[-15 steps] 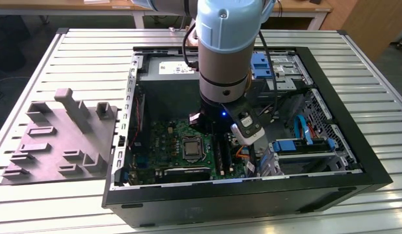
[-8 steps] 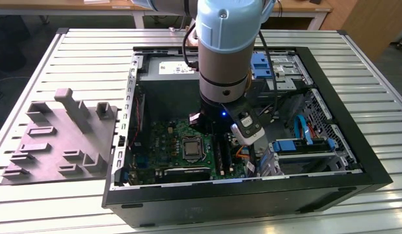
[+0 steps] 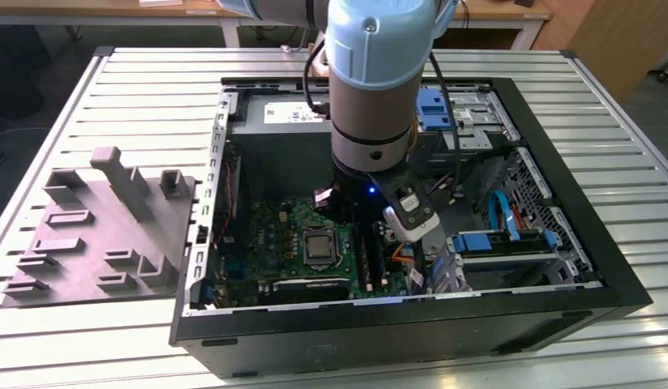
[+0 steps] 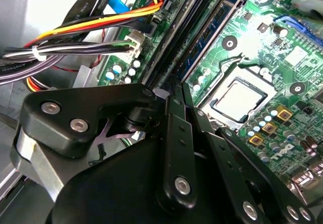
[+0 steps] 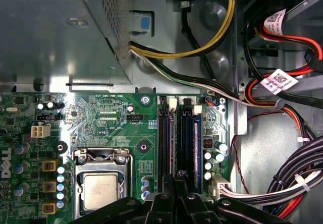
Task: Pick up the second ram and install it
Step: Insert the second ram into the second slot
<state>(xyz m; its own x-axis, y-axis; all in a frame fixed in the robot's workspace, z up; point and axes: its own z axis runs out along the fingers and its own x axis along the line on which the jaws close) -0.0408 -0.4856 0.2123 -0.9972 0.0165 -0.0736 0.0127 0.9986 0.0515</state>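
Pincer (image 5: 175, 177) low inside the case (image 3: 593, 243), over the memory sockets (image 5: 165, 138).

I count four sockets ahead of the pincer and two sticks seated just beside it. I cannot tell which is the second ram, but the pincer is shut. Cable bundles (image 5: 298, 183) crowd the sticks' side; the processor (image 5: 99, 191) side lies open. The exterior view adds one gray holder block (image 3: 107, 235), well apart, outside the case.
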